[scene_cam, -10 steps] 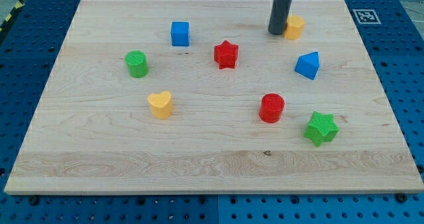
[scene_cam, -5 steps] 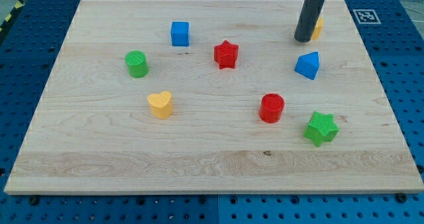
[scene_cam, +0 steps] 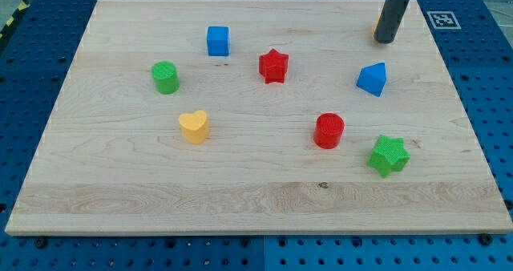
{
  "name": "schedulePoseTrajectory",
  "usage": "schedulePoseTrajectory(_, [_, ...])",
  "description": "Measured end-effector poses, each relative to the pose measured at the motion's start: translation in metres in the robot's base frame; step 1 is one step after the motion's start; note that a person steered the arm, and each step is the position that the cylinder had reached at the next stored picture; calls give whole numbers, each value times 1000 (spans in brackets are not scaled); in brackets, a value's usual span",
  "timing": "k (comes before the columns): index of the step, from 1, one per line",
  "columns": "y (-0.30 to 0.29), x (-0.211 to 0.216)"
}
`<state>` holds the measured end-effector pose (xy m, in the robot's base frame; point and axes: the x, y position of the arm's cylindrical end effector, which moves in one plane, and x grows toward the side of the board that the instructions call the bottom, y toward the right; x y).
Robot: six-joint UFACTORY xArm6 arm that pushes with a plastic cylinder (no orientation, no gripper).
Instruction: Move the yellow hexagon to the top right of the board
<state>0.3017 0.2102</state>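
Note:
The yellow hexagon [scene_cam: 377, 27] is near the board's top right and almost wholly hidden behind my dark rod; only a thin yellow-orange sliver shows at the rod's left edge. My tip [scene_cam: 385, 40] rests on the board right against it, on the side facing the view's bottom. The blue block [scene_cam: 372, 78], a pointed shape, lies below my tip, toward the view's bottom.
A blue cube [scene_cam: 217, 40], a red star [scene_cam: 273, 65], a green cylinder [scene_cam: 165, 77], a yellow heart [scene_cam: 193, 127], a red cylinder [scene_cam: 329, 131] and a green star [scene_cam: 389, 155] lie on the wooden board [scene_cam: 120, 191]. A marker tag [scene_cam: 442, 19] sits beyond the top right corner.
My tip has moved to the right and slightly up along the board's top. The yellow hexagon has moved with it and is now mostly hidden behind the rod. The other blocks have not moved.

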Motion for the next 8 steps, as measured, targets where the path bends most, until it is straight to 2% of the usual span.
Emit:
schedulePoseTrajectory(2, [-13,10])
schedulePoseTrajectory(5, [-19,-31])
schedulePoseTrajectory(8, [5,5])
